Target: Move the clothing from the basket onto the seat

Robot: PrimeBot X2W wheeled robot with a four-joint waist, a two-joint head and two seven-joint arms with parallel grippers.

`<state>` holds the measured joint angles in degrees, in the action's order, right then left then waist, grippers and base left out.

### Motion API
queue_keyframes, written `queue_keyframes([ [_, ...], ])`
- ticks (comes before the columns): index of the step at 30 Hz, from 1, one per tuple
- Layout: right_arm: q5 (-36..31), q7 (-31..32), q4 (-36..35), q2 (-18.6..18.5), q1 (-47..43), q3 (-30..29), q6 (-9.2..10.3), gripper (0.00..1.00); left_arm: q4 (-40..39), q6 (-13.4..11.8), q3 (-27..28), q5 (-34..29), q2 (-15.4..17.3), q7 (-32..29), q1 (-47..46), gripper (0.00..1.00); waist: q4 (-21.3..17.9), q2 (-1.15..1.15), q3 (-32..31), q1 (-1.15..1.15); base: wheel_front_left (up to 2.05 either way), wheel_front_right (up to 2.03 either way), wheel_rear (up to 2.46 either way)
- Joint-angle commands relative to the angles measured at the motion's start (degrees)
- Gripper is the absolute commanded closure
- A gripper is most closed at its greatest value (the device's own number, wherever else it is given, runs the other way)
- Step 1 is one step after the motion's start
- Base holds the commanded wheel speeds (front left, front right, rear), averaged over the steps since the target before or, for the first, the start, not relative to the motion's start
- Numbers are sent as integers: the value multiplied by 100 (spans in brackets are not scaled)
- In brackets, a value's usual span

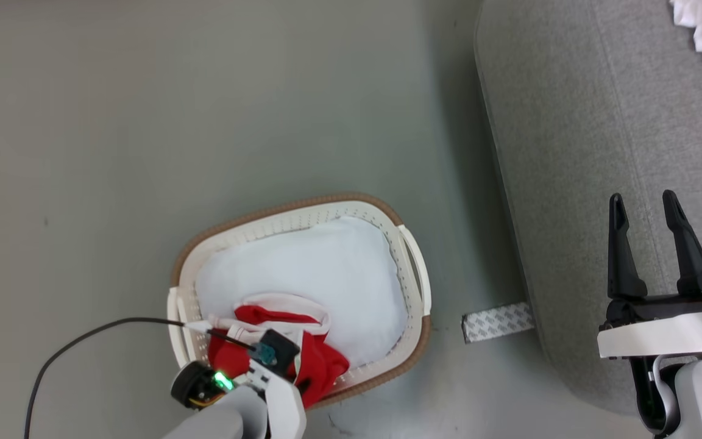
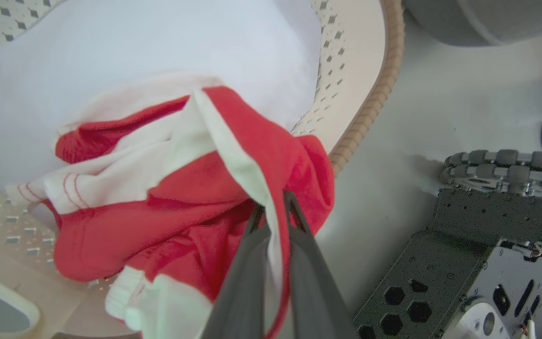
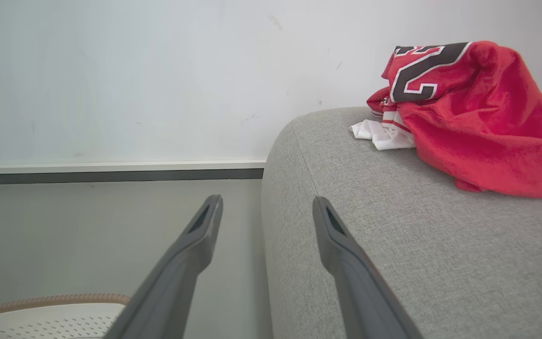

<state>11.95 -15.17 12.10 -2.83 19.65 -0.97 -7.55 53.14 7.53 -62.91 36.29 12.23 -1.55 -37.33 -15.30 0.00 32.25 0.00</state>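
Left gripper [image 2: 274,202] is clamped tight on a fold of the red jersey [image 2: 181,188], with white trim squeezed between its two dark fingers [image 2: 247,273]. The jersey sits bunched at the six o'clock end of the laundry basket [image 1: 290,207] in the head view. It lies on the white pad [image 1: 326,268] and against the near wall, and by the look of it isn't lifted clear yet. Here's the line that matters: the grey seat [image 1: 570,183] lies at three o'clock from that grip, across a strip of floor [image 1: 460,274]. So the carry likely goes up over the rim, then right. Right gripper [image 1: 642,204] hovers at the seat's edge, jaws spread wide, holding nothing. It's nearer the seat, but the left has the cloth. A second red jersey [image 3: 478,117] lies on the seat.
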Motion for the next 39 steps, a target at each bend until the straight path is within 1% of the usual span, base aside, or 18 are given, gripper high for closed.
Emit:
queue_keyframes([
  [1, 4, 4, 36, -13, -84, -29, 13, 0, -38, -10, 93, 157, 1, 194, -81, 100, 51, 0, -206, 0, 0, 0, 0],
  [7, -26, 4, 160, -13, -281, -56, 13, 0, -116, -33, 395, 490, -34, 750, -66, 100, 228, 0, -812, 0, 0, 0, 0],
  [8, -26, 4, 160, -13, -281, -56, 13, 0, -116, -33, 395, 490, -34, 750, -66, 100, 228, 0, -812, 0, 0, 0, 0],
  [10, -70, 4, 201, -14, -361, -63, 13, 0, -166, -52, 489, 592, -54, 910, -8, 100, 309, 0, -1049, 0, 0, 0, 0],
  [15, -134, 4, 326, -14, -554, -72, 13, 0, -439, -204, 668, 660, -29, 1304, 93, 100, 535, 0, -1624, 0, 0, 0, 0],
  [17, -179, 4, 383, -14, -631, -46, 13, 0, -605, -299, 759, 677, -5, 1434, 139, 100, 619, 0, -1849, 0, 0, 0, 0],
  [21, -241, 4, 459, -16, -753, -4, 13, 0, -1100, -631, 1000, 632, 79, 1609, 224, 100, 771, 0, -2239, 0, 0, 0, 0],
  [29, -318, 4, 622, -16, -1016, 108, 13, 0, -2449, -1226, 1544, 476, 312, 1670, 651, 100, 948, 0, -2884, 0, 0, 0, 0],
  [34, -323, 4, 685, -14, -1153, 180, 13, 0, -3317, -1580, 1882, 375, 547, 1669, 924, 100, 960, 0, -3152, 0, 0, 0, 0],
  [39, -316, 4, 713, -14, -1244, 302, 13, 0, -3940, -1800, 2060, 344, 846, 1622, 1037, 100, 948, 0, -3310, 0, 0, 0, 0],
])
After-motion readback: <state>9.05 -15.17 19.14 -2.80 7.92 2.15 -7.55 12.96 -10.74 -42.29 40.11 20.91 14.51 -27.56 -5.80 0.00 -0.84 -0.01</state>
